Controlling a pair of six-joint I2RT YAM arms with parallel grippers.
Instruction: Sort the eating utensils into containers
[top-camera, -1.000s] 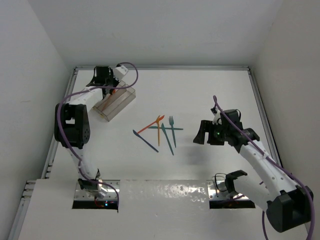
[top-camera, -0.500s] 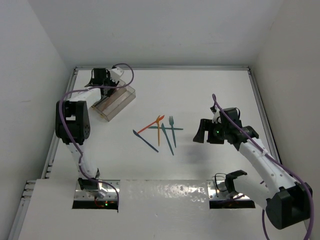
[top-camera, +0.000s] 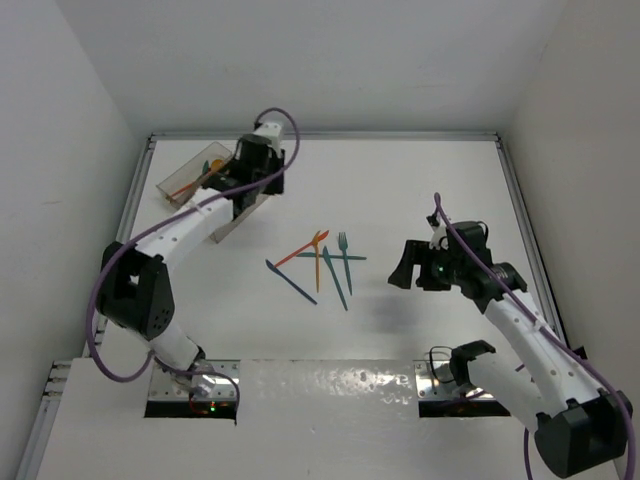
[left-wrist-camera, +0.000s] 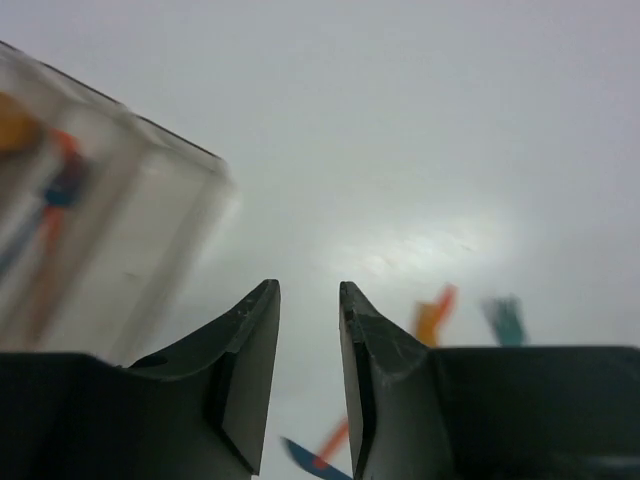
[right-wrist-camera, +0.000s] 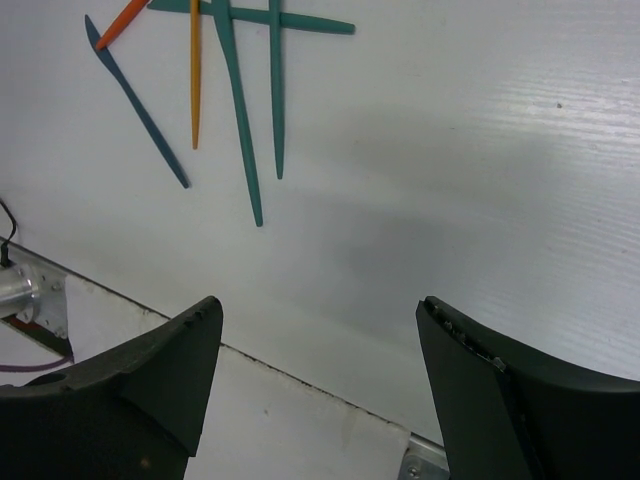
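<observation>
Several eating utensils lie crossed mid-table: a dark blue knife (top-camera: 290, 280), orange pieces (top-camera: 318, 262) and teal pieces (top-camera: 334, 276). The clear tray (top-camera: 170, 188) stands at the far left and holds orange and teal utensils (top-camera: 205, 172). My left gripper (top-camera: 258, 175) hovers over the tray's right end, slightly open and empty (left-wrist-camera: 310, 295). The left wrist view shows the blurred tray (left-wrist-camera: 110, 250) on its left. My right gripper (top-camera: 402, 268) is wide open and empty (right-wrist-camera: 320, 310), to the right of the pile. The right wrist view shows the knife (right-wrist-camera: 135, 100) and teal pieces (right-wrist-camera: 238, 110).
White walls close the table on three sides. A metal rail (top-camera: 520, 210) runs along the right edge. The near edge carries a white board (right-wrist-camera: 200, 400) with the arm mounts (top-camera: 455, 385).
My left arm has swung from the tray's far left end to its right end, toward the table's middle, uncovering utensils in the tray. My right gripper has barely moved.
</observation>
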